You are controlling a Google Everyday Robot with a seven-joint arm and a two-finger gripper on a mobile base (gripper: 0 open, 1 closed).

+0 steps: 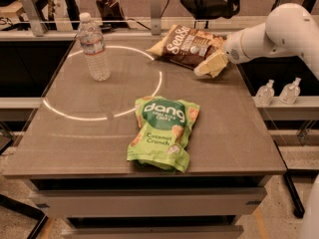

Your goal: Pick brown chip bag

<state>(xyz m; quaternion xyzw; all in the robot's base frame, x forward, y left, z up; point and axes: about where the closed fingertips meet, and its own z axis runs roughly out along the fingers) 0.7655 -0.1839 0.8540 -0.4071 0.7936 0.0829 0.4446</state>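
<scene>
Meeting the right end of the brown chip bag [185, 46], the gripper [212, 63] comes in from the right; open or clamped, cannot tell. Bag lies at the table's [239, 128] far right. 1 green bag [162, 131] lies front-centre; 1 water bottle [93, 46] stands far left.

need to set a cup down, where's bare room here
Bare: the front left corner, left of the green bag and before the water bottle; also the strip between the green bag and the right edge of the table. Crowded back right, where the gripper is at the brown chip bag.
</scene>
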